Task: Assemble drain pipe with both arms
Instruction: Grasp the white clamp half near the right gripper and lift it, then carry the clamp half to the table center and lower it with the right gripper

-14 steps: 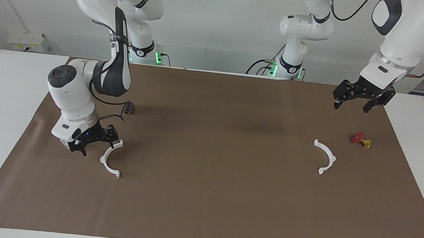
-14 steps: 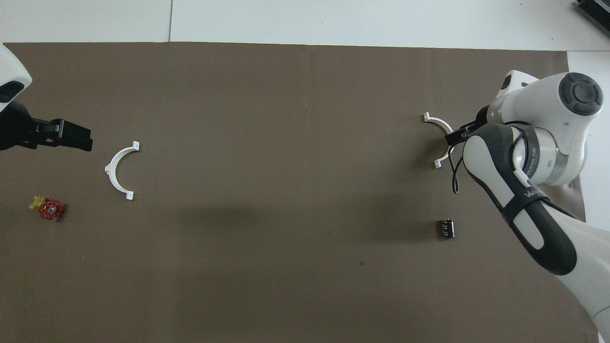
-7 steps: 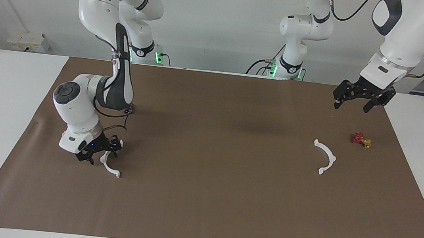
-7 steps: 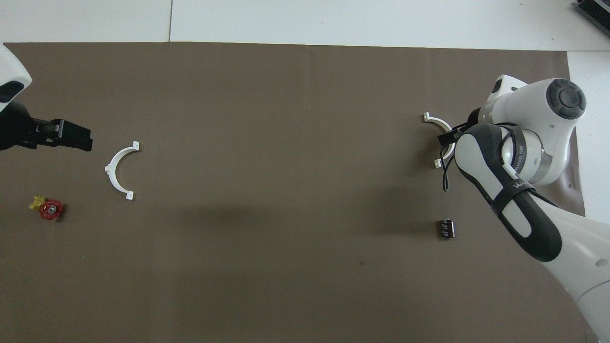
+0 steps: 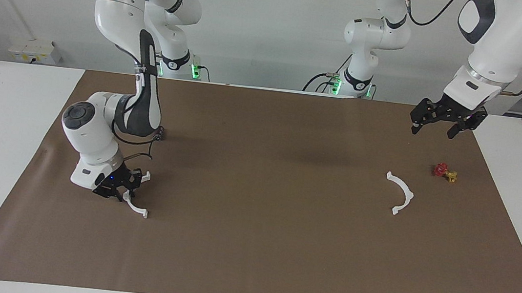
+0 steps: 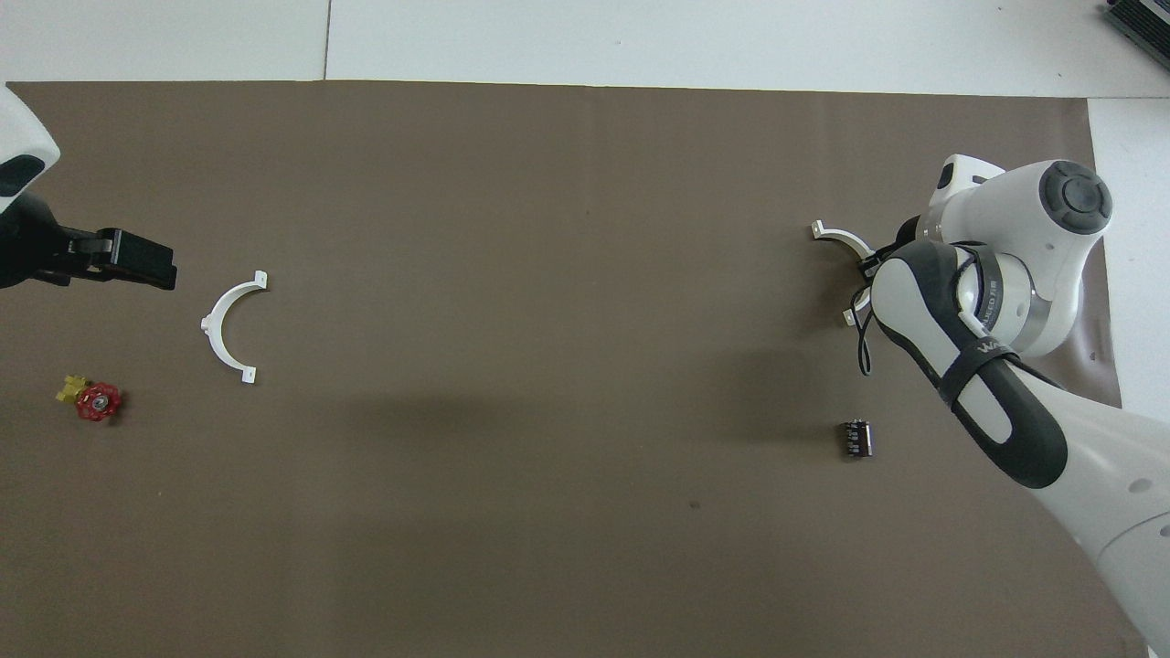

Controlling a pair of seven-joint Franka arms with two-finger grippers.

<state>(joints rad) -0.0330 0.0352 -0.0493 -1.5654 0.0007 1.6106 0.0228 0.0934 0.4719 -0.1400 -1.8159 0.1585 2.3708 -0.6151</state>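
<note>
Two white half rings lie on the table. One half ring [image 5: 137,207] [image 6: 838,238] lies toward the right arm's end of the table, and my right gripper [image 5: 124,192] [image 6: 868,268] is down on the mat, shut on the middle of its arc. In the overhead view the right arm covers much of that arc. The other half ring [image 5: 403,194] [image 6: 222,322] lies free toward the left arm's end. My left gripper [image 5: 433,130] [image 6: 157,265] hangs open in the air over the mat near that half ring, holding nothing.
A small red-and-yellow valve piece [image 5: 445,172] [image 6: 92,400] sits beside the free half ring, toward the table's end. A small dark block [image 5: 160,131] [image 6: 856,438] lies nearer to the robots than the gripped half ring. Brown paper [image 5: 262,225] covers the table.
My right gripper came down onto the half ring and shut on its arc. The arc has shifted slightly with the grip. The left arm has not moved.
</note>
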